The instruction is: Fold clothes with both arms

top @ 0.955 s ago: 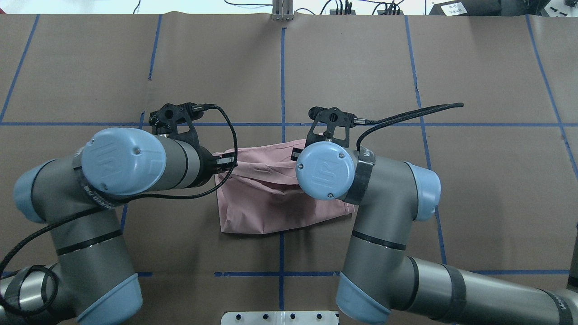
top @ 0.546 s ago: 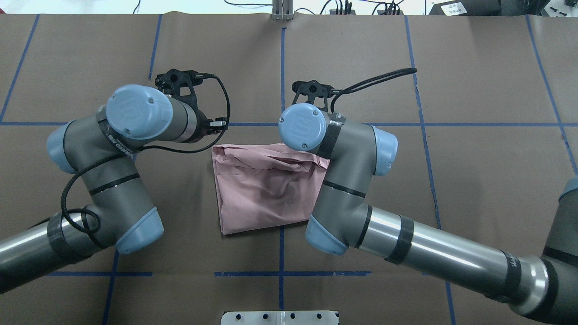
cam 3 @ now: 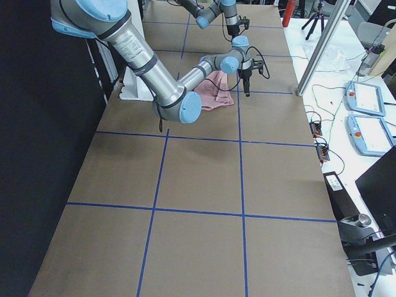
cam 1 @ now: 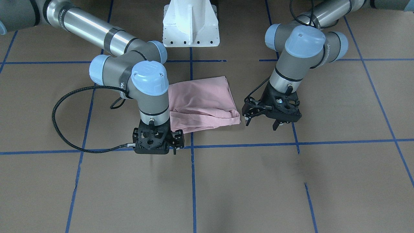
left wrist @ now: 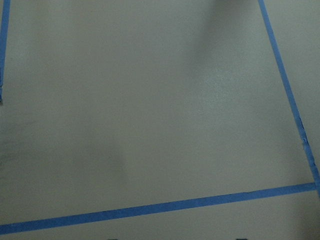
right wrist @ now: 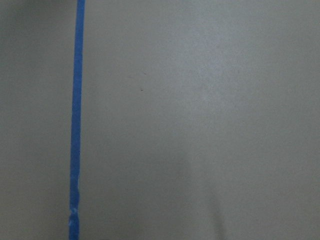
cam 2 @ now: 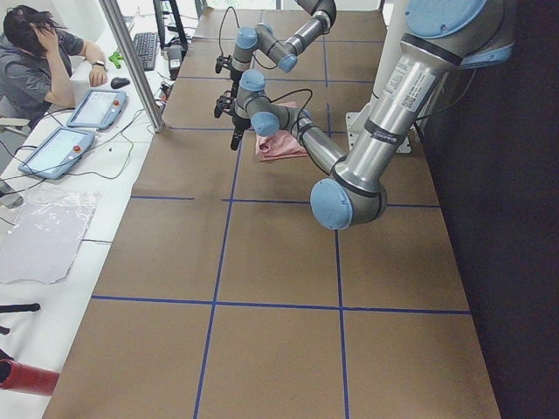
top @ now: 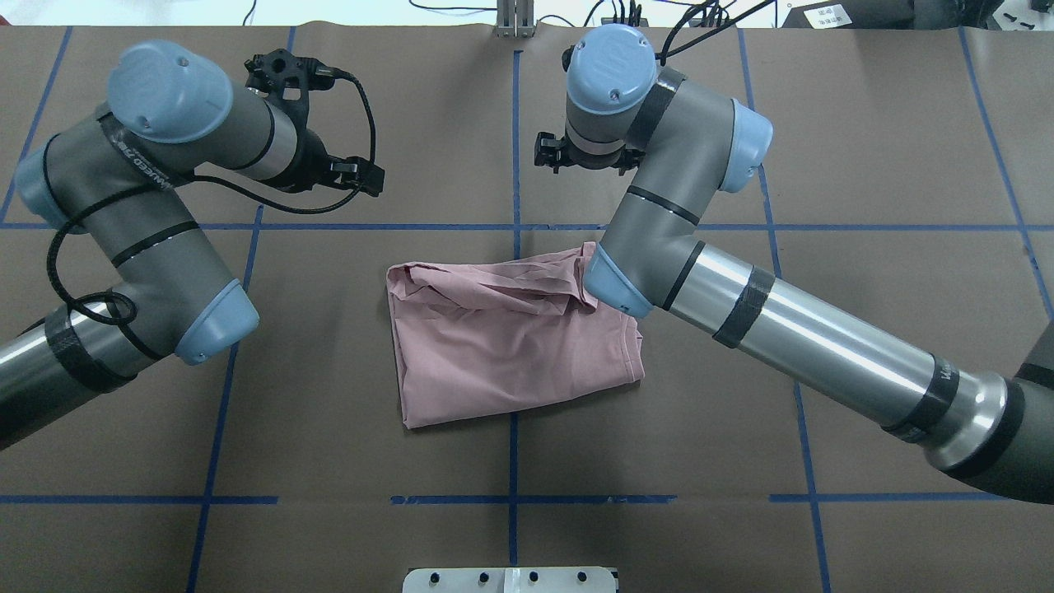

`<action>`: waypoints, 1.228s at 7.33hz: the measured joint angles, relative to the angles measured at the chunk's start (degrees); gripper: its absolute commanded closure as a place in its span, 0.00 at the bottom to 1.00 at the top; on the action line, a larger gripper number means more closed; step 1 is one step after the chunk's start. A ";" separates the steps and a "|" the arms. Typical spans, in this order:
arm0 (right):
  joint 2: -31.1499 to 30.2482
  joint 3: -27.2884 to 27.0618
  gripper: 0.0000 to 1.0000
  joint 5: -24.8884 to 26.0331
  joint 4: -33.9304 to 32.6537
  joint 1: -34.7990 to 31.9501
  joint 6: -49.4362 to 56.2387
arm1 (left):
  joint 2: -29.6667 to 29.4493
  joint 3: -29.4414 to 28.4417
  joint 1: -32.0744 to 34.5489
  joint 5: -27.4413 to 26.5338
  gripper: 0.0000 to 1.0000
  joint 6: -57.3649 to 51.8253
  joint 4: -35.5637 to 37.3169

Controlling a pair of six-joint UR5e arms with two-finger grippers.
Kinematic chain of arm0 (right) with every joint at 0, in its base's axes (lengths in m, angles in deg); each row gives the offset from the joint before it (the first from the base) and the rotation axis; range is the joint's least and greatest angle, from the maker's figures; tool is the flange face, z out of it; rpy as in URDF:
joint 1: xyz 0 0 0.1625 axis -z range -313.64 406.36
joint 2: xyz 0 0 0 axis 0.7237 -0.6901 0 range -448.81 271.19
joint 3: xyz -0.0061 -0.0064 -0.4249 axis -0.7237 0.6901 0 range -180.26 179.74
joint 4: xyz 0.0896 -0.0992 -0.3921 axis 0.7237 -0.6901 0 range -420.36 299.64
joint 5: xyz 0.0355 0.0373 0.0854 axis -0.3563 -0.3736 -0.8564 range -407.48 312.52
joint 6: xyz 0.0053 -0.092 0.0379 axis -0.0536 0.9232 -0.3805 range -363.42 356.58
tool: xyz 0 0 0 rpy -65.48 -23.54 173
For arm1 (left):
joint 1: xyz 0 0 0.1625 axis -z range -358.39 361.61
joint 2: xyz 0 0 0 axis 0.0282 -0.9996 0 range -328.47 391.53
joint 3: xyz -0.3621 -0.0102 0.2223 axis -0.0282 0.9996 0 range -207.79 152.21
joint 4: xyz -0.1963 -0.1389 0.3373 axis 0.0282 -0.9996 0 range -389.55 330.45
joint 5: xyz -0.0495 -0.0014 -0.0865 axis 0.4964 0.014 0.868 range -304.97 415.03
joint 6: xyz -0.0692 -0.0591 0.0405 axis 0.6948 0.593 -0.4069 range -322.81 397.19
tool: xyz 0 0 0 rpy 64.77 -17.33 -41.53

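Hovering past the far edge of the folded pink T-shirt (top: 510, 354) on the worktop (top: 865, 148), the left end effector (cam 1: 262, 122) and right end effector (cam 1: 157, 149) are splayed, empty and clear of it

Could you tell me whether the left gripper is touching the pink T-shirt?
Apart: the overhead view shows bare brown table between the black left claw gripper and the pale pink T-shirt.

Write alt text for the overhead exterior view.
A folded pale pink T-shirt lies mid-table on brown paper gridded with blue tape. Both arms reach past its far edge, the left end effector and right end effector empty and clear of the cloth.
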 measured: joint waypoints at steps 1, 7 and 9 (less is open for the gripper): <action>-1.52 -1.17 0.00 -2.51 -0.15 -1.80 2.68 | 1.99 2.29 0.91 0.75 0.00 -4.01 0.19; -24.98 -9.86 0.00 -22.93 -5.48 -33.87 56.96 | 18.91 8.82 31.14 13.30 0.00 -57.63 11.88; -33.08 -9.97 0.00 -23.61 -9.03 -44.13 71.05 | 25.21 5.90 39.21 19.43 0.00 -63.84 11.42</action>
